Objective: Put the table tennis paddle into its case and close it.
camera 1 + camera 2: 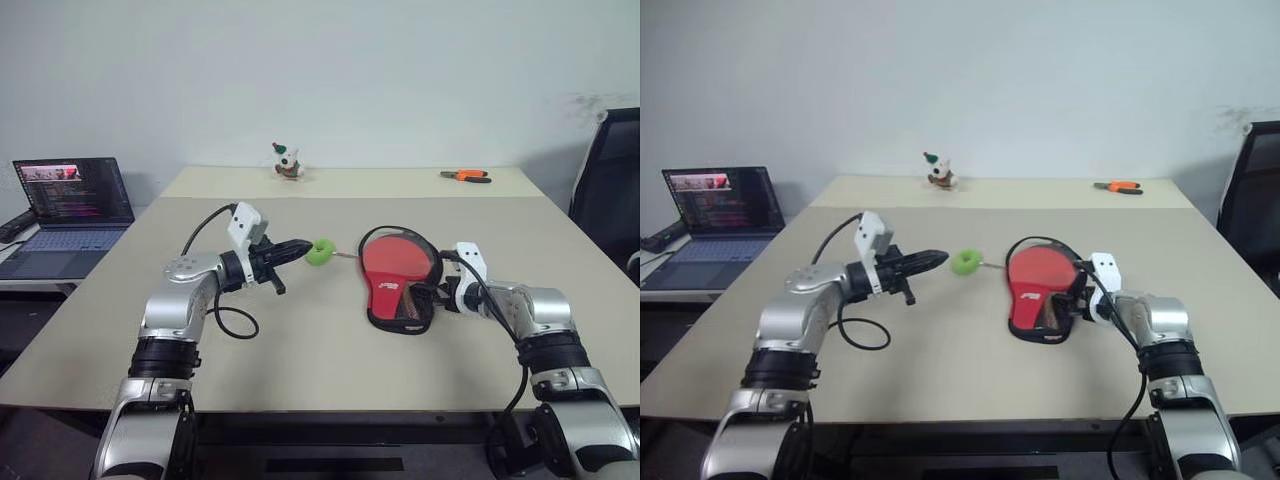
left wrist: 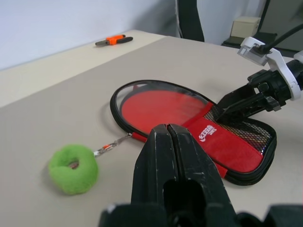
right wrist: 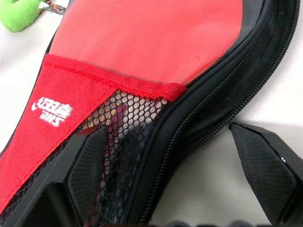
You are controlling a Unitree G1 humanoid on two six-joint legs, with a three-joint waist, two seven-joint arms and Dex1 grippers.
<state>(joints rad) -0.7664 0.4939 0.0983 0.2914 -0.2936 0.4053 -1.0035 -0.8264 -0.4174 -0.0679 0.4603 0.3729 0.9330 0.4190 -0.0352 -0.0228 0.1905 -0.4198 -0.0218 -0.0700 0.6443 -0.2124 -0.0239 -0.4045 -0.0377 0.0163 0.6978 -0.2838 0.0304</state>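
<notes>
Already the table tennis paddle (image 1: 392,258) sits inside the case (image 1: 400,298) on the table (image 1: 300,350).
Right gripper (image 3: 175,175) straddles the case's edge, fingers spread; left gripper (image 1: 296,249) is clenched on nothing near the green pull tag (image 1: 320,251).

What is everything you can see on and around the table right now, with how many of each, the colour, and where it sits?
table: one, beige, centre of the scene.
case: one, black edge with red and mesh inside, lying open right of centre.
table tennis paddle: one, red face, lying inside the case.
pull tag: one, green, fluffy ring left of the case.
pliers: one, orange and black, far right of the table.
toy figure: one, white, far edge.
laptop: one, dark, open, side desk at left.
office chair: one, black, right.
left gripper: jaws shut, beside the pull tag.
right gripper: jaws open, straddling the case's edge.
</notes>
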